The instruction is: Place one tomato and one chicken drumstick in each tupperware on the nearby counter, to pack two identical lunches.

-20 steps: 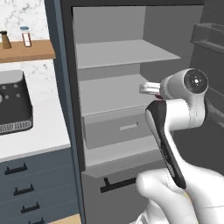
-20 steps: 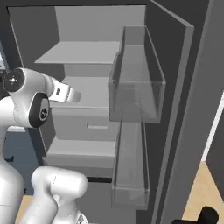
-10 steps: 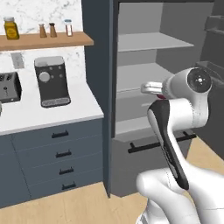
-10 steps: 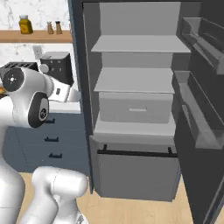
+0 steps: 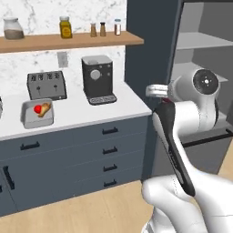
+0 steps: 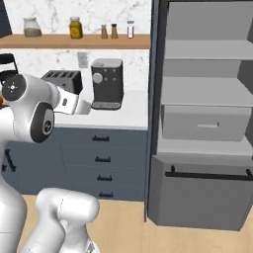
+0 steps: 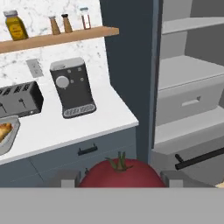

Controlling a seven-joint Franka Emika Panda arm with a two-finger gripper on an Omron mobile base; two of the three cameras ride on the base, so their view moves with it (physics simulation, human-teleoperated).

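My gripper (image 7: 119, 181) is pinching 1 tomato (image 7: 119, 173) between its fingers, stem up. The table (image 5: 82, 113) lies ahead, left of the open fridge (image 6: 207, 123). 1 tupperware (image 5: 37, 113) by the toaster (image 5: 46, 85) already holds a tomato and a chicken drumstick (image 5: 45, 109). My judgement: carry this tomato level to the other tray, lower it inside the rim, then release.

table (image 5: 86, 116): white top, dark drawers under it
on it: toaster (image 5: 46, 85), coffee machine (image 5: 98, 79), tupperware (image 5: 37, 113)
wooden shelf (image 5: 73, 42): jars, shakers
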